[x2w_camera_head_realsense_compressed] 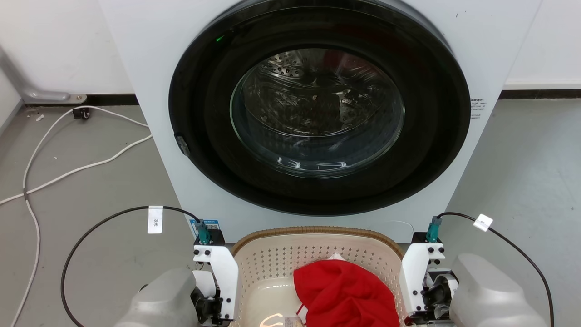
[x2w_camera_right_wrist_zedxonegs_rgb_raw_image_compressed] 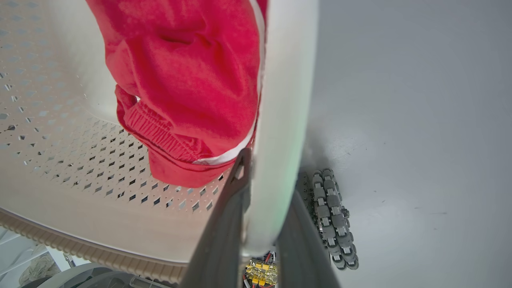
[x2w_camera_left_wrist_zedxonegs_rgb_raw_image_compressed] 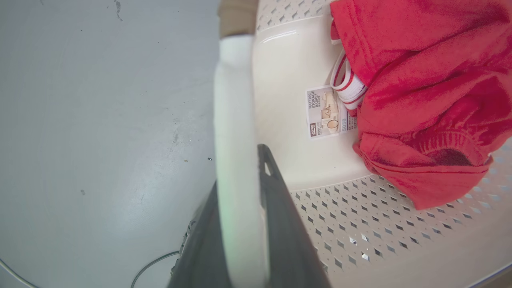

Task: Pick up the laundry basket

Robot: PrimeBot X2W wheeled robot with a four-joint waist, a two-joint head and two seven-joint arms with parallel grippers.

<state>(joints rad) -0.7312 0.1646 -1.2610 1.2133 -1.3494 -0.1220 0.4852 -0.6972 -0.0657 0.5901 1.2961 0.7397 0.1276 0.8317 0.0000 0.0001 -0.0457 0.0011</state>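
I have the basket directly in front of the washer, below its round door, with a red garment heaped in the half nearer my right gripper. The basket lies squarely between my two arms, and I judge that its long axis runs from one gripper to the other, parallel to the washer's front. Neither arm is nearer, since each is at its own end. The left gripper is clenched on the left handle: one dark finger is inside the basket wall, the other is outside, and the white bar is pinched between them. The right gripper is clamped the same way on the right handle, with the garment pressing against its inner finger. Both handles run toward and away from the washer, so my fingers cross them squarely. I cannot tell from these views whether the base is on the floor or already off it. As I read it, the coming move is a straight rise away from the floor. It turns on both wrists climbing together so that the long axis stays level and the basket stays clear of the washer's front.
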